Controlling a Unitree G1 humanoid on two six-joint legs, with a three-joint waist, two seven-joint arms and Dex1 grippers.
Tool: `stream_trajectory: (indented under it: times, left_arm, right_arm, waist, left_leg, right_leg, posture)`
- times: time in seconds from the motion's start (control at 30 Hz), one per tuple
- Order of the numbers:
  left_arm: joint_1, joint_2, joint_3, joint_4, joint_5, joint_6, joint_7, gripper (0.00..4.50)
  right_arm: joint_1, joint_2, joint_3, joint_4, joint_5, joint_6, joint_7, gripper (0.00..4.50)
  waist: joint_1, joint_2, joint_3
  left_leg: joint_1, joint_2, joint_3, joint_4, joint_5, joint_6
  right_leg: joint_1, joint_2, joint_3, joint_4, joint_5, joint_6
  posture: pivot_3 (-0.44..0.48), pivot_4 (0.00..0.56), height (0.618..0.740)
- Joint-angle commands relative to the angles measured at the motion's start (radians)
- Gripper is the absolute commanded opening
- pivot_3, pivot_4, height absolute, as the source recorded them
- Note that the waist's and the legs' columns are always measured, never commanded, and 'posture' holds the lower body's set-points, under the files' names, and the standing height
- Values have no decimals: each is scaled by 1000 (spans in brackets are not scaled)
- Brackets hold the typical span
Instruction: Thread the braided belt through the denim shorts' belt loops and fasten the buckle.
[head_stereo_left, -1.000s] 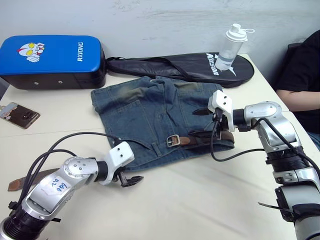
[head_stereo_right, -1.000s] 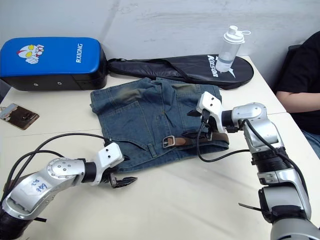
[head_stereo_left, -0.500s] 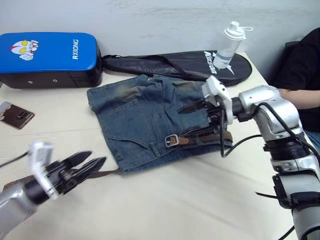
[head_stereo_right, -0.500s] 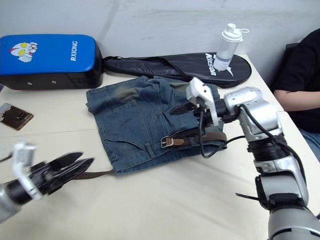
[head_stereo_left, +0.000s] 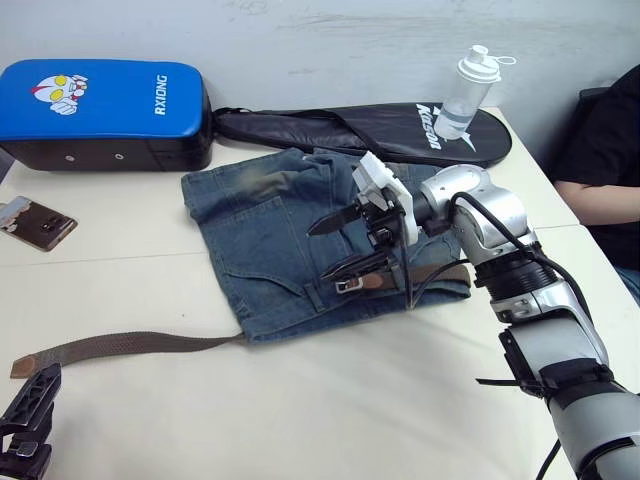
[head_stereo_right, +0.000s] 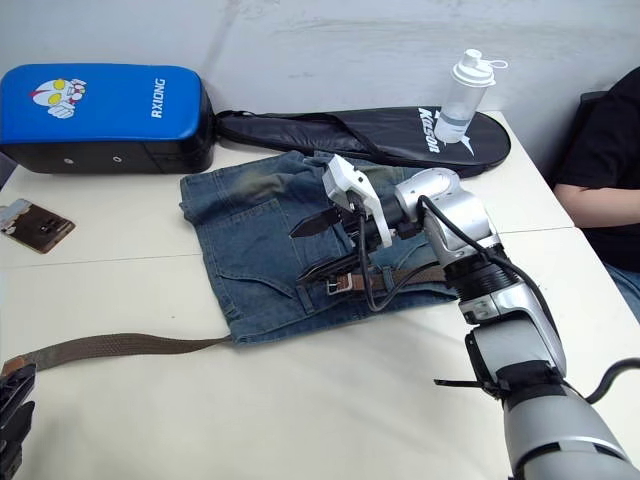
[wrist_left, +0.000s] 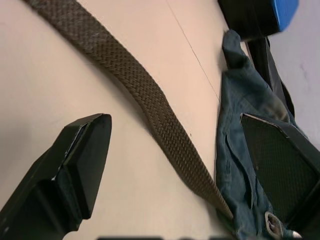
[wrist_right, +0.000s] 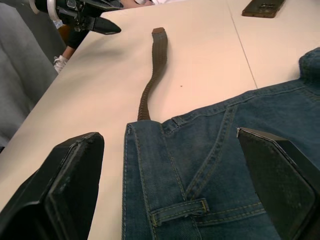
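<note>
Centrally, faded blue denim shorts (head_stereo_left: 300, 235) lie flat on a pale table (head_stereo_left: 380, 400). A long dark-brown braided belt (head_stereo_left: 130, 346) trails toward the lower left; its small silver buckle (head_stereo_left: 347, 284) rests on the waistband. The right gripper (head_stereo_left: 340, 245) hovers spread above the buckle. The left gripper (wrist_left: 175, 165), spread, hovers beside the strap. Soft and limp, the belt is probably best pinched near its free tip.

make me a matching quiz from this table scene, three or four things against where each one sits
Things:
1. dark-brown braided belt
2. blue padded block
3. clear plastic bottle
4. right end effector

Places:
A. on the black racket bag
B. above the faded blue denim shorts
C. back left of the table
D. trailing left from the shorts' waistband

Pairs: 1-D, 2-C, 3-A, 4-B
</note>
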Motion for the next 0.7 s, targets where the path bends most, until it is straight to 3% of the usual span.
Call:
stream_trajectory:
  times: [0.03,0.13,0.33,0.57,0.7]
  left_arm:
    - [-74,12,-54,74,-13,-67,3,4483]
    - [-175,32,-113,219,-10,-71,-34,4483]
    - [-363,72,-118,439,-14,-46,-24,4483]
    - [-496,92,-95,553,-14,18,-25,4483]
    - [-558,125,-116,603,-14,58,-63,3251]
  right_arm:
    - [-22,-11,-30,-24,3,-25,22,4500]
    - [-9,-38,-55,-52,6,-16,0,4500]
    - [20,-95,-79,-103,0,12,-49,4500]
    - [53,-134,-100,-175,10,61,-105,4500]
    - [62,-141,-112,-197,-2,70,-141,4500]
  waist:
    - [-1,-4,-1]
    - [-1,-3,0]
    - [0,-3,0]
    - [7,-2,0]
    - [9,-2,0]
  left_leg:
    - [0,1,0,0,0,0]
    - [0,1,-1,0,1,0]
    - [-1,2,-1,1,1,0]
    - [0,1,-2,1,2,0]
    - [0,1,-3,1,3,-1]
  right_leg:
    - [0,1,-1,0,1,2]
    - [0,1,-1,0,9,16]
    - [0,1,-2,1,9,17]
    - [0,1,-3,3,10,17]
    - [0,1,-4,3,10,17]
  posture:
    - [0,150,740]
    - [0,150,740]
    - [0,150,740]
    - [0,150,740]
    - [0,150,740]
